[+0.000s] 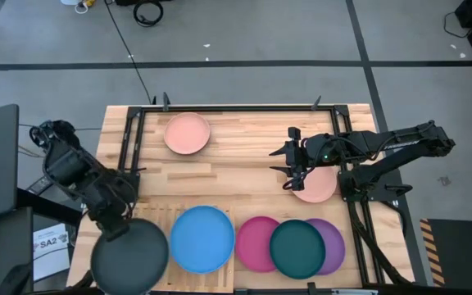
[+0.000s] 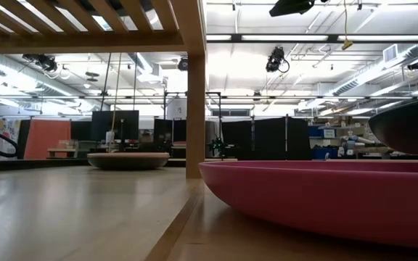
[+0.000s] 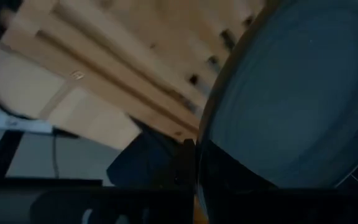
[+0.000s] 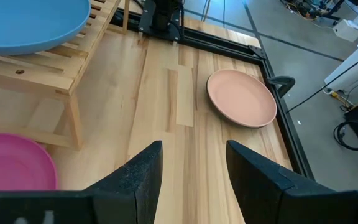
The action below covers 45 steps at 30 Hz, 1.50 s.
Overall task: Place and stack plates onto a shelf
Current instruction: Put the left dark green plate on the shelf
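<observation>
Left end effector [image 1: 115, 232] is clenched on the rim of the black plate [image 1: 129, 256], a round, matte, shallow dish held roughly flat just in front of it, over the left end of the shelf [image 1: 161, 218]. That shelf is pale wood with thin parallel slats, its long axis running left to right along the tabletop [image 1: 244, 147] edge. Beyond the black plate along the shelf lies the blue plate [image 1: 202, 238]; magenta [image 1: 255, 243], teal [image 1: 297, 249] and purple [image 1: 332, 245] plates overlap further along.

Right end effector [image 1: 292, 170] hangs released, fingers apart, a salmon plate [image 1: 317, 185] just beside it; another salmon plate [image 1: 188, 133] lies well apart.
</observation>
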{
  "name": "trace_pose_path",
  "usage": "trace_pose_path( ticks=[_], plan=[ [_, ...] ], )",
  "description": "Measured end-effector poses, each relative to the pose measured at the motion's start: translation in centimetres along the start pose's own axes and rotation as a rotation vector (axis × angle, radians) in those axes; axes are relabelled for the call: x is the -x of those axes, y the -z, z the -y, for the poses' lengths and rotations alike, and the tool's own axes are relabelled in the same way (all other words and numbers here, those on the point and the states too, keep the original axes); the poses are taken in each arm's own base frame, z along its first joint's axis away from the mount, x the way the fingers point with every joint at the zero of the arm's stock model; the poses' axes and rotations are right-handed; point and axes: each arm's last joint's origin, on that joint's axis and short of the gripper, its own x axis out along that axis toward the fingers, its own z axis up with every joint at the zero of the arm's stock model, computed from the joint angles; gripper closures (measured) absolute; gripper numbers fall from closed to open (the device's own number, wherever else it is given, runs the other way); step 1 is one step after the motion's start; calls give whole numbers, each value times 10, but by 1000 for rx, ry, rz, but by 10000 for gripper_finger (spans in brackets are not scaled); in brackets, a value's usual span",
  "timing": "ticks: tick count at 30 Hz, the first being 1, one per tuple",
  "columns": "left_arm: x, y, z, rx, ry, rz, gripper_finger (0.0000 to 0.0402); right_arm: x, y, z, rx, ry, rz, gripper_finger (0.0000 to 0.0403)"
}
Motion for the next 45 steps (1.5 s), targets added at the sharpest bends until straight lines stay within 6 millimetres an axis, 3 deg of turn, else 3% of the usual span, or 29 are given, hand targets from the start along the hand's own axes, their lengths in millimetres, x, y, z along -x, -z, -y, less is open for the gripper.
trace_pose_path(
  ticks=[18,45],
  plan=[
    [-39,-10,-35,37,-158,9,384,0,0,0,0,0,0,220],
    [-44,-14,-35,16,-168,104,381,0,0,0,0,0,0,220]
  ],
)
